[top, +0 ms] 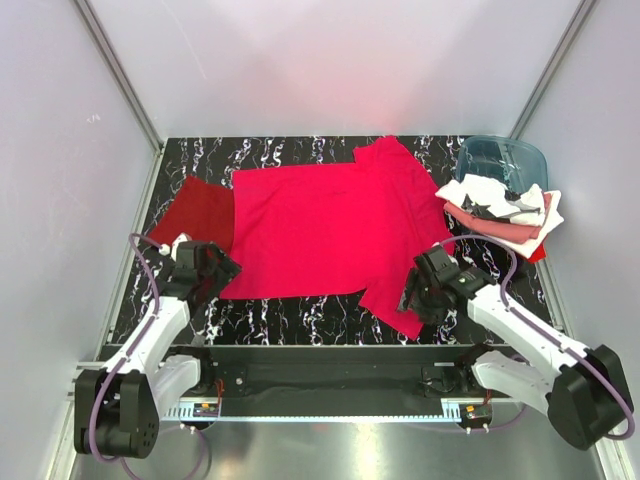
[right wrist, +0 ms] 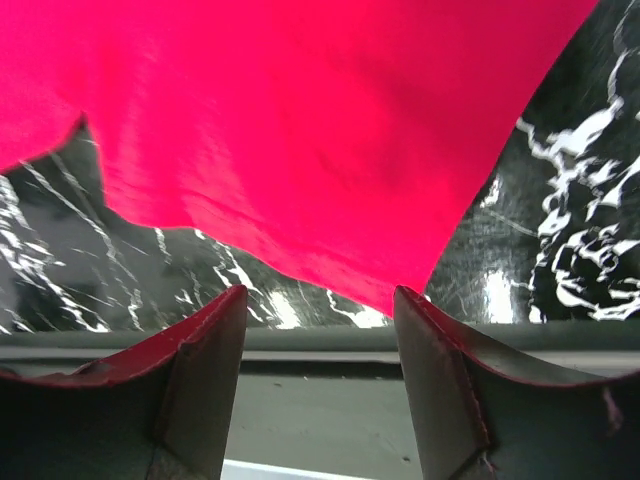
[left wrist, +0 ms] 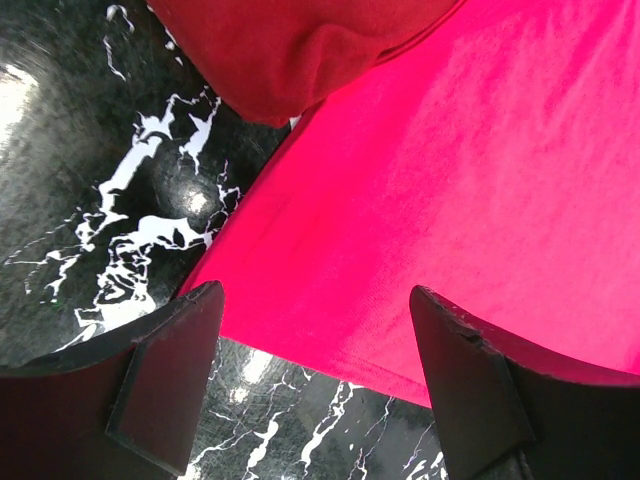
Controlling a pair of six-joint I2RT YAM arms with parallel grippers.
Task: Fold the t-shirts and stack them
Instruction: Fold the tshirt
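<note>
I find bare bench (top: pixel 300 320) along the six o'clock edge, free to pass. The crimson shirt (top: pixel 320 230) fills the middle. The darker red shirt (top: pixel 205 212) lies at nine, and the tub (top: pixel 500 160) and the shirt pile (top: pixel 495 200) crowd two o'clock.

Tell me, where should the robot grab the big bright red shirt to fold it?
By its near edge, from the robot's side. The crimson shirt lies flat on the table, so only its rim can be pinched. The hem corner sits before the open left end effector, and the sleeve tip before the open right end effector.
</note>
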